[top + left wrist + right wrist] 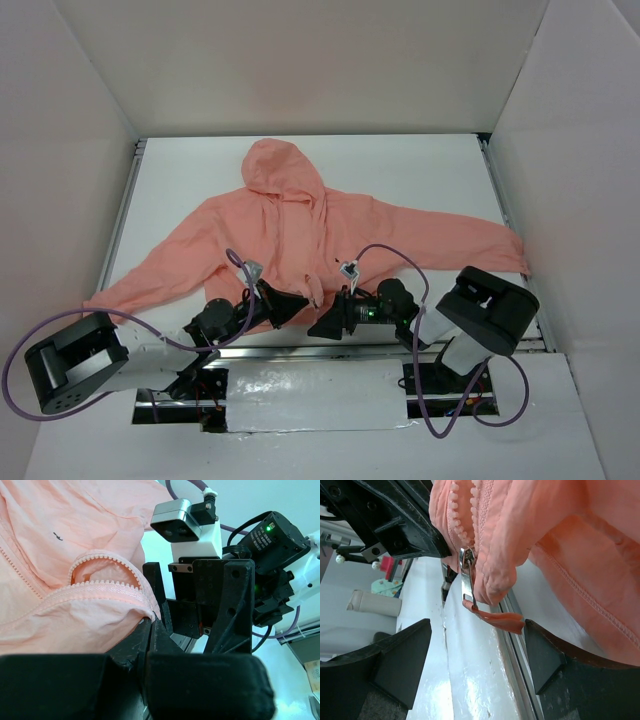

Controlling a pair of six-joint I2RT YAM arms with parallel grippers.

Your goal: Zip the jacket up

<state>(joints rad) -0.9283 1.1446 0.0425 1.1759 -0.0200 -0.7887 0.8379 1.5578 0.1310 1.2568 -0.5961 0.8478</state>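
Seen from the top, the jacket [290,230] lies flat on the white counter [420,170] with its front up. The hood points to the far side, and one sleeve goes out to the left and the other to the right. The hem is along the near edge of the counter. Both arms reach to the middle of this hem. The left hand [298,302] is at the hem, and the right hand [318,326] is just beside it on the right, a little nearer.

In the left wrist view, the left hand is closed and its fingers [137,645] pinch the bottom corner of the jacket front. Just beside the grip the zipper teeth [105,557] make a loose curve, so the front is open here. A tiny dark logo [58,537] shows on the fabric farther off. The right hand stands close in front.

In the right wrist view, the right hand is wide open and has hold of nothing. Its two fingers [395,655] stand on either side of the zipper slider [466,560]. From the slider hangs a metal pull [468,582] that ends in a pink tab [500,621]. The tab is between the fingers and touches the tip of the right one. The black fingers of the left hand grip the fabric at the upper left.
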